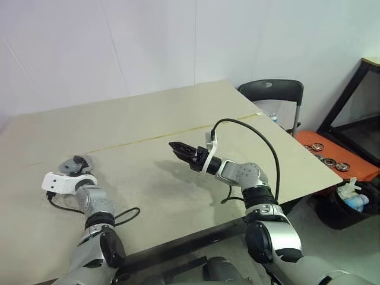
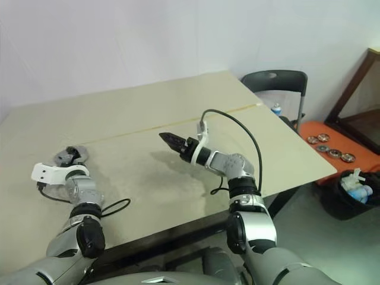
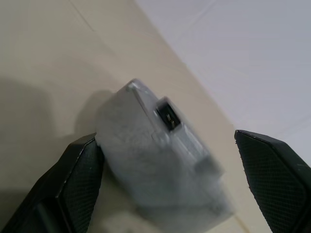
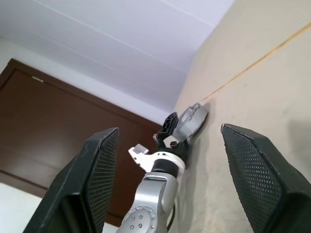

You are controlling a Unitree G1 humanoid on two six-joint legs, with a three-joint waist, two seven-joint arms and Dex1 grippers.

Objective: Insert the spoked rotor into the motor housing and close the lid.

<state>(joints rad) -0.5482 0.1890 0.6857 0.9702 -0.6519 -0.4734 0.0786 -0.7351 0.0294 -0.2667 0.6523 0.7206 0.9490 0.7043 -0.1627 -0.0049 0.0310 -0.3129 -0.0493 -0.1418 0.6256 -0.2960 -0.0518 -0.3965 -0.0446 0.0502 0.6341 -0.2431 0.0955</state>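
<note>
A grey round metal body with a small dark socket on its side, the motor housing, lies on the beige table at the left. My left gripper is open around it: one finger lies against its side and the other finger stands well off it. I cannot tell the lid apart from the housing. Spoked rotors lie on the orange surface at the right. My right gripper hovers over the middle of the table, pointing left toward the housing, open with nothing between its fingers.
A thin yellow seam crosses the table. Beyond the far right corner stands a black chair. To the right, an orange surface carries several round parts beside a dark bin. The table's near edge runs just before my arms.
</note>
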